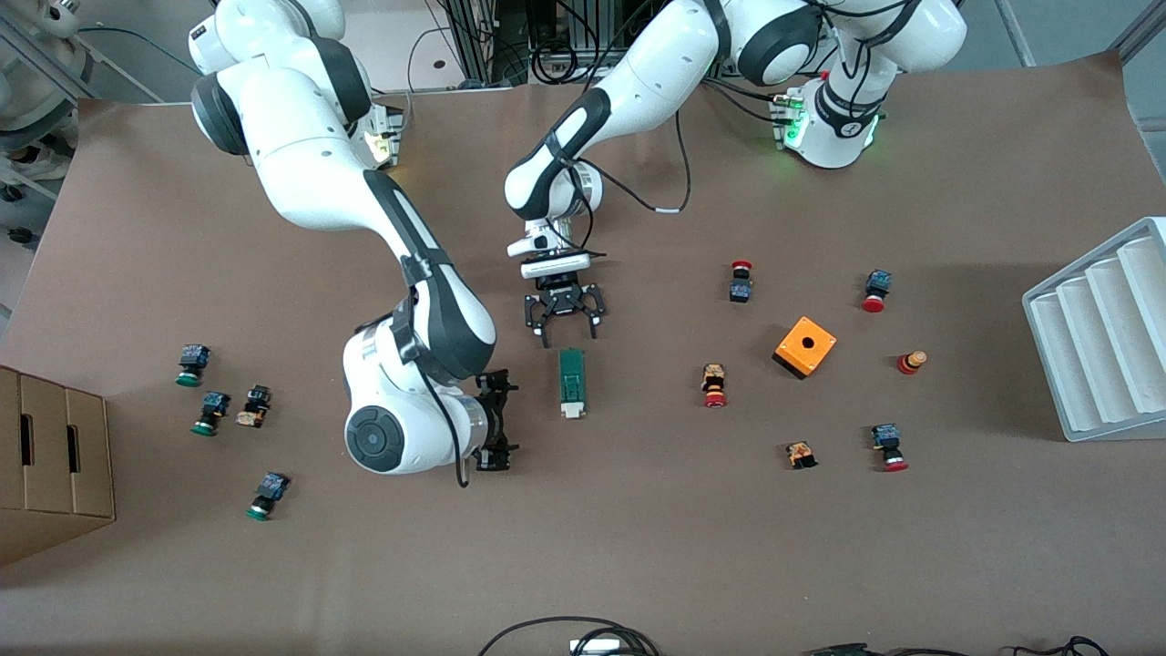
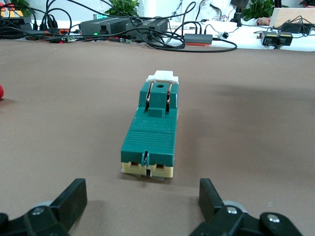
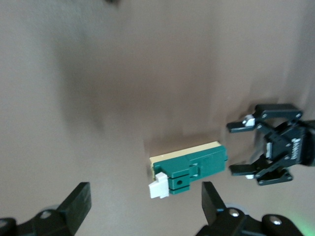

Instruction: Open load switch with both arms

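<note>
The load switch point(image 1: 572, 383) is a narrow green bar lying flat on the brown table, with its white block at the end nearer the front camera. My left gripper point(image 1: 571, 335) hangs open just off the switch's other end, jaws spread wider than the bar and not touching it. In the left wrist view the load switch point(image 2: 152, 132) lies lengthwise ahead of the left gripper point(image 2: 141, 192). My right gripper point(image 1: 510, 417) is open beside the switch, toward the right arm's end of the table. The right wrist view shows the load switch point(image 3: 192, 167) off the right gripper point(image 3: 146, 199), nothing between its fingers.
An orange box with a hole point(image 1: 804, 346) and several red-capped push-buttons point(image 1: 715, 385) lie toward the left arm's end. Green-capped buttons point(image 1: 211, 412) lie toward the right arm's end, by a cardboard box point(image 1: 50, 456). A white ribbed tray point(image 1: 1098, 333) stands at the table's edge.
</note>
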`<state>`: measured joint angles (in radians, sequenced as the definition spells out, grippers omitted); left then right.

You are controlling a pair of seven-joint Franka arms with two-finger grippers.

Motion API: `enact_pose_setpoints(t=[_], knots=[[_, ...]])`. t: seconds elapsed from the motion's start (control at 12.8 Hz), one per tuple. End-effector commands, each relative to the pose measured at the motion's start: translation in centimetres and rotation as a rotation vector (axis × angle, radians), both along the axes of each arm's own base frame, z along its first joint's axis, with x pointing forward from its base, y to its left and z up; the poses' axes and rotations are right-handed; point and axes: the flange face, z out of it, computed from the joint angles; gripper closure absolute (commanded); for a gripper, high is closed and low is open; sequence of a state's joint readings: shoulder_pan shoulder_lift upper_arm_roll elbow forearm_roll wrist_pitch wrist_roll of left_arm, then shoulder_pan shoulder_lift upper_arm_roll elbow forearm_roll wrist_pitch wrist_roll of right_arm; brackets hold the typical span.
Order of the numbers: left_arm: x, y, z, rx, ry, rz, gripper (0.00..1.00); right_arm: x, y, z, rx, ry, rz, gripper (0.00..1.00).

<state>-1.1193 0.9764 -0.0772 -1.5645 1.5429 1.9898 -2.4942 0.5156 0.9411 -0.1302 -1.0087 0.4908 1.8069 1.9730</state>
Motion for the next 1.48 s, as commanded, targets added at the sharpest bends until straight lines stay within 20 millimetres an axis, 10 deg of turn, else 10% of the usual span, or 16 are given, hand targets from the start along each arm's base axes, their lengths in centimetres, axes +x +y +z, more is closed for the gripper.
enact_pose_setpoints(t=[0.0,0.7,1.4], knots=[[-2.7,0.9,-6.0,-0.005,0.100,-0.017,0.00,-0.7,3.9,-1.0,0.010,-0.014,-0.063,0.00],[-2.7,1.0,-6.2,-0.003,0.099,-0.017,0.00,-2.4,7.9,-6.3,-0.011,-0.012,-0.188,0.17],[-2.7,0.9,-6.0,-0.006,0.099,-0.018,0.00,-2.4,8.1,-6.5,0.000,0.001,-0.232,0.38]])
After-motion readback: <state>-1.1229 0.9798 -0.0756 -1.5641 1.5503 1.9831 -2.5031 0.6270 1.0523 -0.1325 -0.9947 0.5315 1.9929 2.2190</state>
